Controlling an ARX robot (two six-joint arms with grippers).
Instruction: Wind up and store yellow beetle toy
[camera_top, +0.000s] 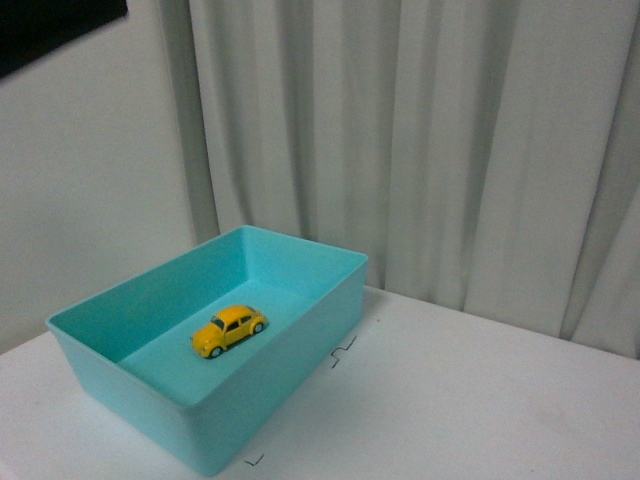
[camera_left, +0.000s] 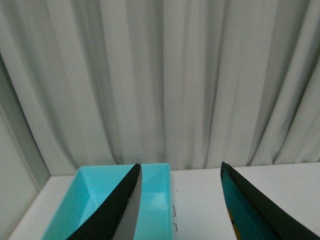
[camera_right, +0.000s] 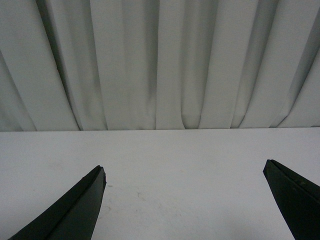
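Low left of the front view, the beetle (camera_top: 229, 331) sits in the bin (camera_top: 300, 345); both hands (camera_left: 180, 200) (camera_right: 184, 200) are open, empty; reach down slowly, clear of the walls.

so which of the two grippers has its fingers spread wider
The right gripper. In its wrist view the fingers sit far apart with bare white table between them. The left gripper is open too, but narrower, aimed past the blue bin.

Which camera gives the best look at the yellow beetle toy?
The front view: the yellow beetle toy sits unobstructed inside the teal bin. The left wrist view shows the bin but no car; the right wrist view shows neither.
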